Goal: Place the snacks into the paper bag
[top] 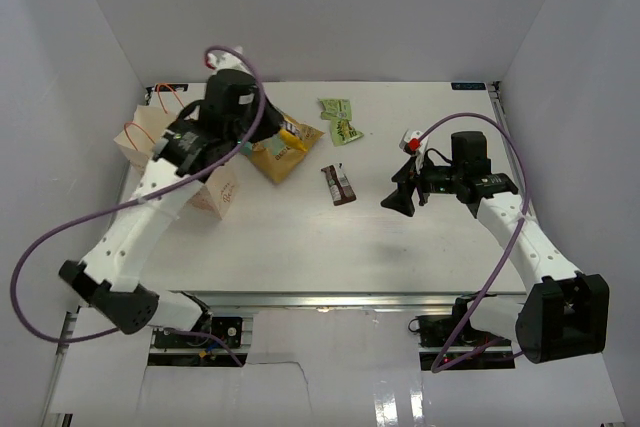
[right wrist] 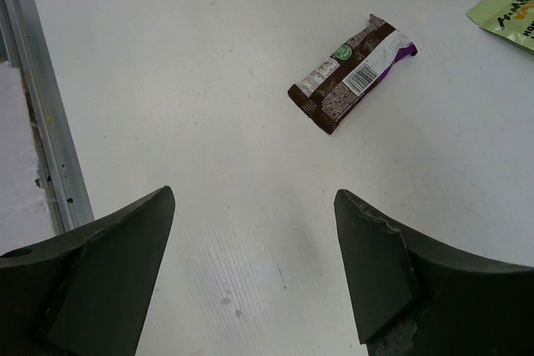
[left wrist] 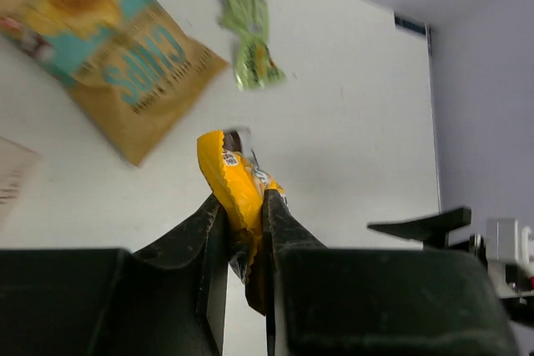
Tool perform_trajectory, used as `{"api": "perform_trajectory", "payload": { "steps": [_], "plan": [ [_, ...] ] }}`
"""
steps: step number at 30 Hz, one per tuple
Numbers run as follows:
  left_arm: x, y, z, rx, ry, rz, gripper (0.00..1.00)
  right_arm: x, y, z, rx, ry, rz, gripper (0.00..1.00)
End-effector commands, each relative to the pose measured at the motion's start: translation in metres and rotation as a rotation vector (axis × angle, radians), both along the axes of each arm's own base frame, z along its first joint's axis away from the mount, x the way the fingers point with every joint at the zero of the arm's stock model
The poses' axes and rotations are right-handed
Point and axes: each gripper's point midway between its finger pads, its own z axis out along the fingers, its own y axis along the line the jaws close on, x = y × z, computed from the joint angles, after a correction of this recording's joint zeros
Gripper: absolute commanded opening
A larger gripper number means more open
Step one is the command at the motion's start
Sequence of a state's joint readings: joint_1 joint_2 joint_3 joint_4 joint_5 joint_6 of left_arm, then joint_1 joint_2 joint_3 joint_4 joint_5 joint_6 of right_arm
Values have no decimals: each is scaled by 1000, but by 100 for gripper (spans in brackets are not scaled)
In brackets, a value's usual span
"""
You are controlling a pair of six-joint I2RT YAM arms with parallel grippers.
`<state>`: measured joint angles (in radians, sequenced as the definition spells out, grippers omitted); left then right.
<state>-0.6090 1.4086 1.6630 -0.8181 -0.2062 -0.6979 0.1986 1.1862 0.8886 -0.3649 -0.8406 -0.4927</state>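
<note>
My left gripper (top: 288,135) (left wrist: 244,206) is shut on a yellow bar (left wrist: 229,174) and holds it above the table, over the yellow-and-teal chip bag (top: 278,157) (left wrist: 108,47). The cream paper bag (top: 226,190) with orange handles (top: 165,95) is at the far left, partly under my left arm. Two green sachets (top: 342,119) (left wrist: 250,43) lie behind the brown bar (top: 339,184) (right wrist: 350,72). My right gripper (top: 400,197) (right wrist: 254,198) is open and empty, a little right of the brown bar. A second yellow bar and a pink-red packet are not in view.
White walls close in the table on the left, back and right. A metal rail (right wrist: 33,122) runs along the table's edge in the right wrist view. A green sachet corner (right wrist: 509,10) shows past the brown bar there.
</note>
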Motion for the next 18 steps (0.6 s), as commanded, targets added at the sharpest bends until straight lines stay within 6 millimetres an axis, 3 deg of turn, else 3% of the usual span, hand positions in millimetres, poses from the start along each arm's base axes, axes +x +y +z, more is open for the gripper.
{"api": "perform_trajectory", "payload": {
  "steps": [1,3,6,9,13,18],
  "plan": [
    [-31,119,29,285,-22,292,4,2,1,4,-5,-26,11,83],
    [-35,160,48,348,-47,408,4,4,1,2,-10,-21,6,83],
    [-43,188,56,420,-35,475,4,7,1,3,-14,-23,1,83],
    [-41,217,49,530,17,564,4,8,1,2,-18,-23,-2,83],
    [-19,239,41,610,31,614,4,8,1,2,-19,-18,-2,83],
    [8,253,43,605,-5,633,4,7,0,1,-22,-22,-3,83]
  ]
}}
